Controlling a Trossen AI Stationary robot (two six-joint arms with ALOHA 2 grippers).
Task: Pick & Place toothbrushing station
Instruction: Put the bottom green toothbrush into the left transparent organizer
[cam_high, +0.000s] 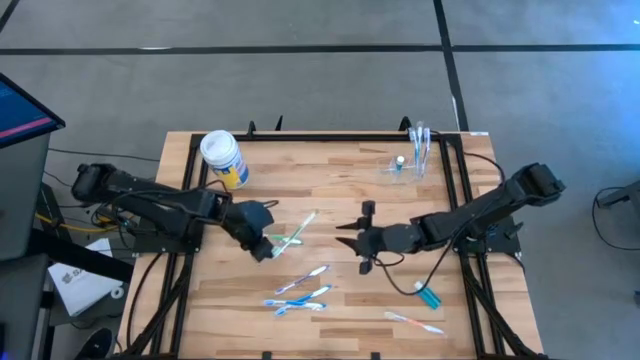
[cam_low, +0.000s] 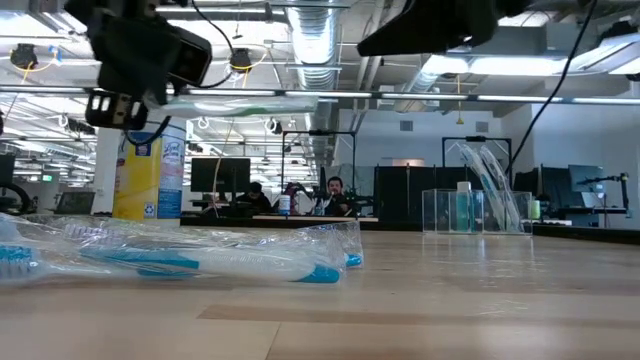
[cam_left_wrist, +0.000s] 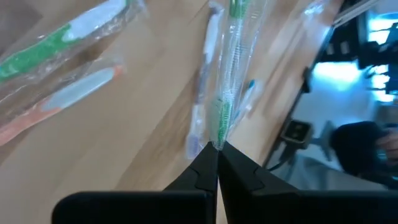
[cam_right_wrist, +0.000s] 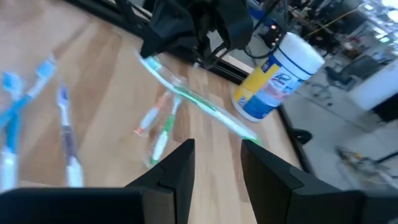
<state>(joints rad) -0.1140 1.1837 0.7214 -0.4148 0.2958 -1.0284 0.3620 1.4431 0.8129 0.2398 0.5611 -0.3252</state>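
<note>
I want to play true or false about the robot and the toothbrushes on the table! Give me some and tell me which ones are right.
1. The left gripper is shut on a green wrapped toothbrush. True.
2. The right gripper is holding a toothbrush. False: its fingers are open with nothing between them.
3. The yellow-and-blue canister lies tipped over. False: it stands upright near the table's far left corner.
4. The clear cup already has toothbrushes standing in it. True.
5. Blue toothbrushes lie on the table. True.
</note>
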